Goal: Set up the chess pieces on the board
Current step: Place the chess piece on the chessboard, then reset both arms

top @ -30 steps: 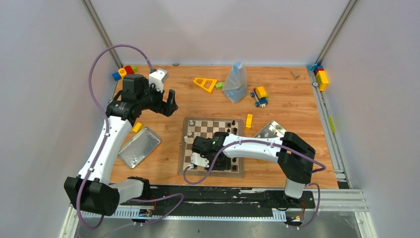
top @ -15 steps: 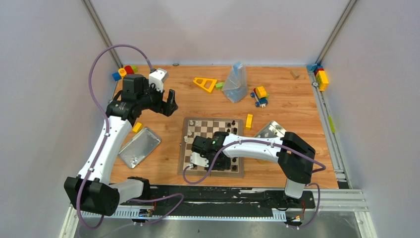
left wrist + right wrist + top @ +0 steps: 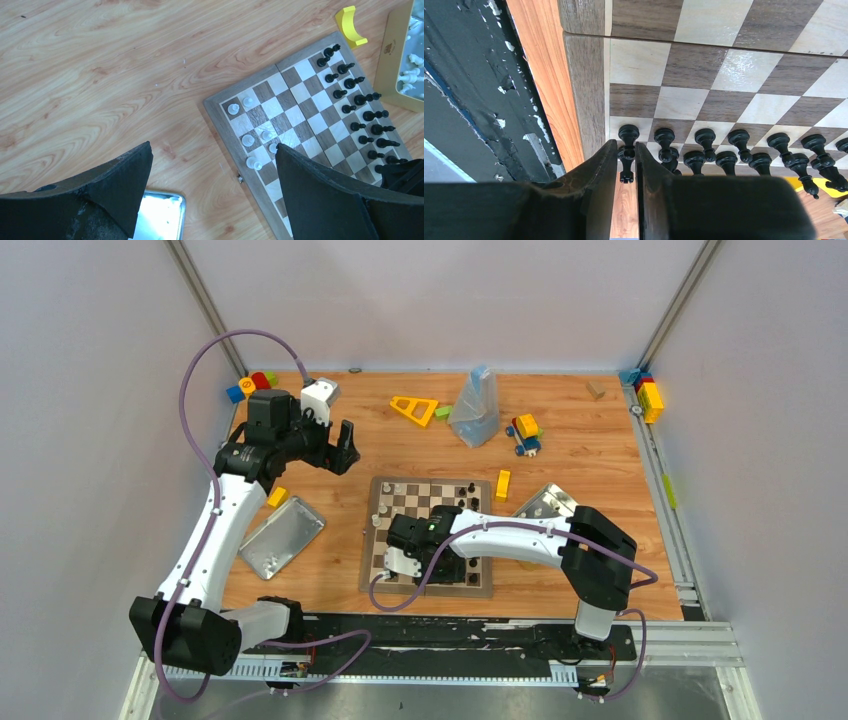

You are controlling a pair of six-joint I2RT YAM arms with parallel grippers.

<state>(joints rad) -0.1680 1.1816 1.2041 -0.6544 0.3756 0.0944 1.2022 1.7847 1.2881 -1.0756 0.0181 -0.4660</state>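
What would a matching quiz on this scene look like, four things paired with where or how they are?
Things:
1 black chess pieces
2 white chess pieces on the board
3 silver lid
4 left end effector

States:
A open, empty
B two rows along one board edge
C few, near the opposite edge
D on the table beside the board

Pairs: 1-B, 2-C, 3-D, 4-A

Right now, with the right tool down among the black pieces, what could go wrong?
The right tool closely flanks the corner black piece. Whether it grips it is unclear, so pulling away could tip or drag it. The neighbouring black pieces stand packed close beside it, so a sideways move would likely topple several. That corner sits at the edge of the board, so a knocked piece might roll onto the table.
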